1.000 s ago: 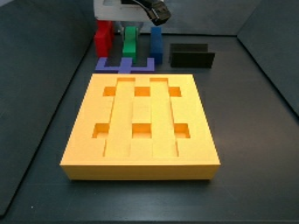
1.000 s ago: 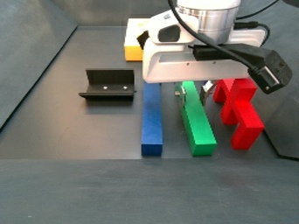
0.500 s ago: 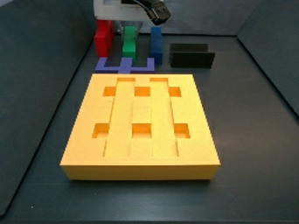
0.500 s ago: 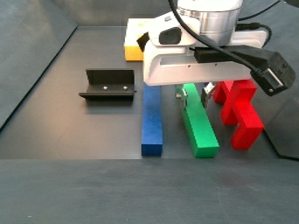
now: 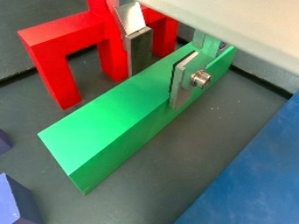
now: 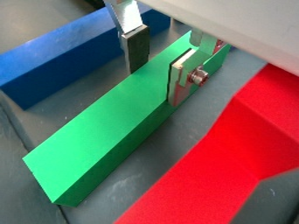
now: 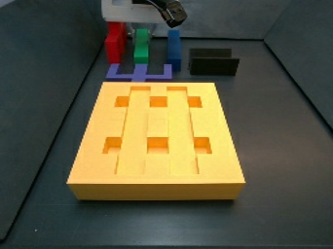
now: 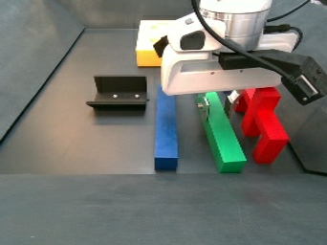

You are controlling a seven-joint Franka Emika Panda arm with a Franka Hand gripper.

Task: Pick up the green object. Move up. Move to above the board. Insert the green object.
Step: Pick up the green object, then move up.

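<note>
A robot lab test cell: dark walled floor (image 7: pixel 279 146), gripper (image 8: pixel 215 99) over coloured test pieces, fixture (image 8: pixel 118 93).

- The gripper (image 8: pixel 215 100) hung low at the far end of the floor, its white wrist housing (image 8: pixel 236 67) above it.
- In both wrist views its two silver fingers (image 5: pixel 187 77) (image 6: pixel 183 75) stood upright and parted, one on each side of the green object (image 5: pixel 122 115) (image 6: pixel 111 125).
- One finger's dark pad (image 6: pixel 135 50) was at the bar's side; whether the pads pressed on it could not be told.
- In a side view the gripper (image 7: pixel 143 27) was mostly hidden under the housing.
</note>
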